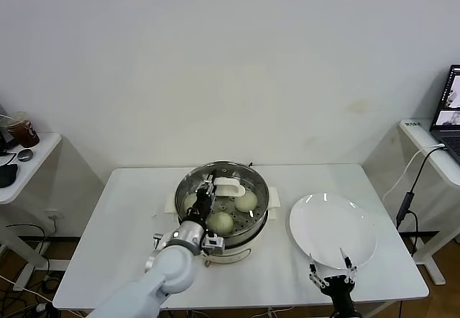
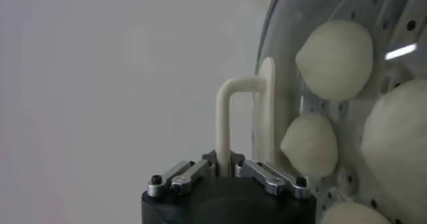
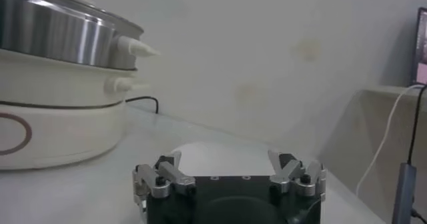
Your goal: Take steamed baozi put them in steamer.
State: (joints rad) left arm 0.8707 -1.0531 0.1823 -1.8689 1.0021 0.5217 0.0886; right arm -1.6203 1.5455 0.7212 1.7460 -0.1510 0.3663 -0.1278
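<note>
looks almost done. inside the steamer (image 1: 222,206), on the holey steel tray, sit the steamed baozi (image 1: 246,201): two easy to spot from the head view, a third half hidden behind the arm. in the left wrist view, three full buns (image 2: 333,49) and the edge of a fourth at the bottom, all seen through the glass lid (image 2: 347,19). nothing left on the white plate (image 1: 333,229), just to the right of the steamer on the white table (image 1: 108,217).

over the steamer, the left gripper (image 2: 229,167), starting to open on the lid's white handle (image 2: 230,112). lid resting on the steamer or held a bit above it: cannot tell. so probably only the lid left to let go of, and the arm to pull away.

down at the near edge of the table, by the plate, the right gripper (image 1: 331,273), waiting, fingers spread wide, nothing held.

no words or brand names to read. only a thin red ring mark on the steamer's white base (image 3: 13,135). off to the right, a laptop (image 1: 450,113) on a side desk, screen too small to read. off to the left, a cup (image 1: 21,129) on another desk, print too small to read.
</note>
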